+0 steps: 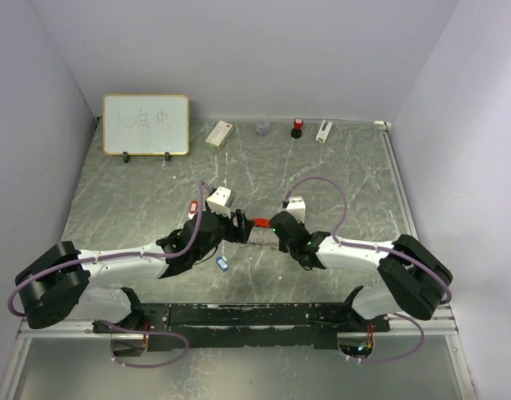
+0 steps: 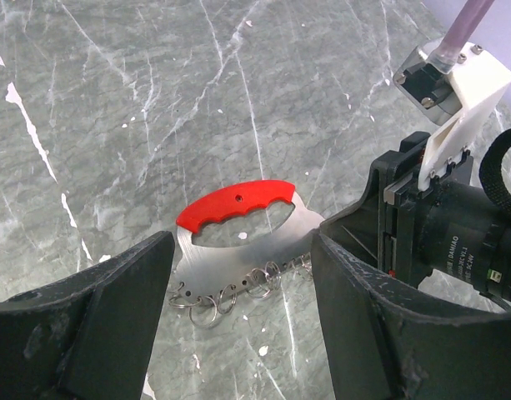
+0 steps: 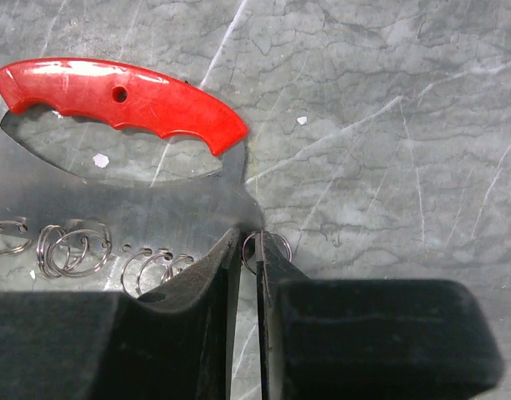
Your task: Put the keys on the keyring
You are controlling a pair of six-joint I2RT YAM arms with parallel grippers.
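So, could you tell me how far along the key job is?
Done: nothing; the red key and blue key lie loose on the table. In hand: the right end effector pinches a ring of the keyring; the left end effector stands open, facing it. Left: threading both keys.

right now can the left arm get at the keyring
Probably yes. The left hand is open, with its fingers well above the table at the left end of the keyring and nothing between them. The right hand seems to pinch one ring at its end, so space there is tight.
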